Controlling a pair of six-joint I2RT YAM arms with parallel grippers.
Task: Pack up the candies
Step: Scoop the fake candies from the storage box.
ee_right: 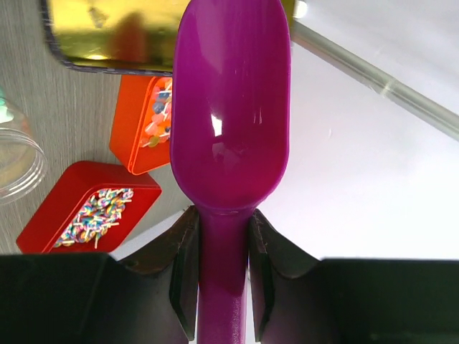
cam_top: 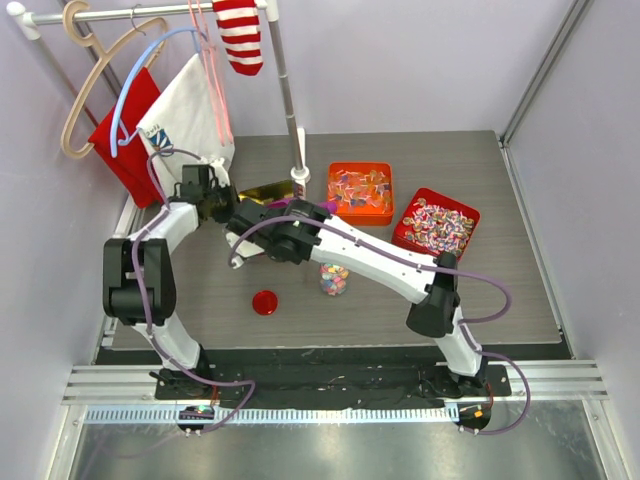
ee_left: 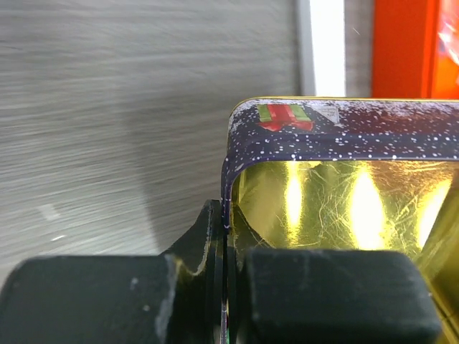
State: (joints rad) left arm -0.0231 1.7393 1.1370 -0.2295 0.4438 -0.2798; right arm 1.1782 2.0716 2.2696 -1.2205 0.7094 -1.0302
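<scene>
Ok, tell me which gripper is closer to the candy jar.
Right. The right gripper, holding the purple scoop, sits just behind and left of the jar. The left gripper, clamped on the gold-lined tin, is farther left and back.

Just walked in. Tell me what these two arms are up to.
The left gripper is shut on the wall of a dark blue, snow-speckled metal tin with a gold inside. The right gripper is shut on the handle of a purple plastic scoop, whose bowl is empty and points toward that tin. The tiny pastel candies sit in a small clear jar on the table, with a round red lid lying nearby.
</scene>
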